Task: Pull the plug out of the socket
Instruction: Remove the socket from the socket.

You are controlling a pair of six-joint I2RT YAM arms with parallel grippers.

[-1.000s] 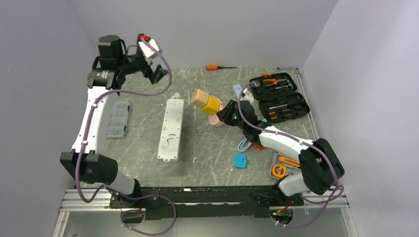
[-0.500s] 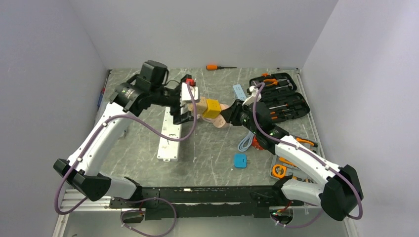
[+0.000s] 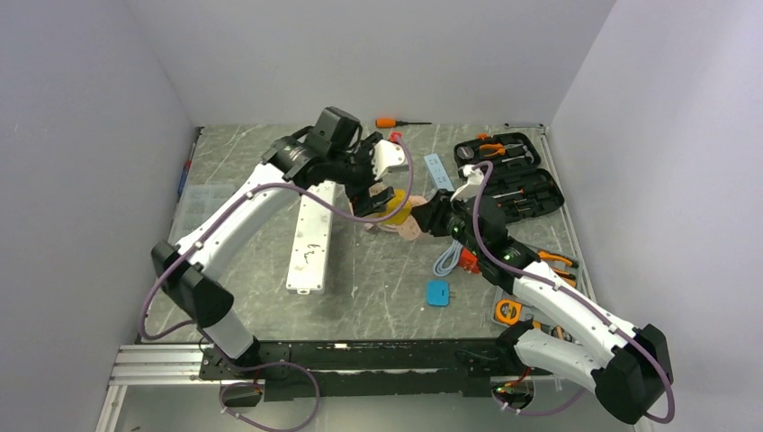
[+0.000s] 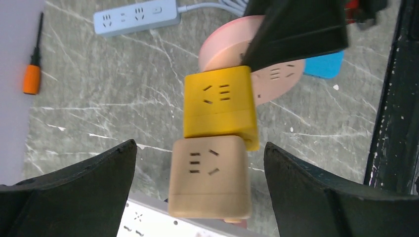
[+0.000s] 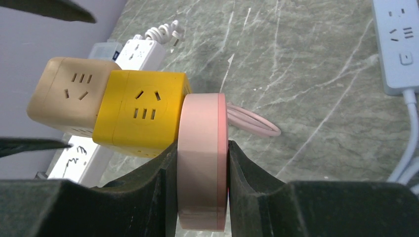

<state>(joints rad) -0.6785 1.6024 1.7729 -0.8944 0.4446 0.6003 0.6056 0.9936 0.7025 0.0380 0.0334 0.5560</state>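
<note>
The socket [image 3: 310,236], a long white power strip, lies on the table with its outlets not showing; its edge [image 4: 148,222] sits under the cubes. My right gripper [image 5: 202,148] is shut on a round pink disc [image 5: 203,163], held on edge above the table. A yellow cube [image 5: 141,116] is plugged into the disc. A tan cube plug [image 5: 66,96] is plugged into the yellow cube. My left gripper [image 4: 200,148] stands wide open with the tan cube [image 4: 208,177] between its fingers, untouched on both sides. From above, the left gripper [image 3: 373,193] hides the tan cube.
A light blue power strip [image 3: 435,171] lies behind the grippers. An open black tool case [image 3: 508,175] is at the back right, an orange screwdriver [image 3: 389,122] by the back wall. A small blue plug [image 3: 438,292] and an orange tape measure [image 3: 508,312] lie near the right arm.
My left arm swung from the back left corner across the table and now straddles the tan cube, still open. The right gripper kept its hold on the pink disc and shifted slightly.
</note>
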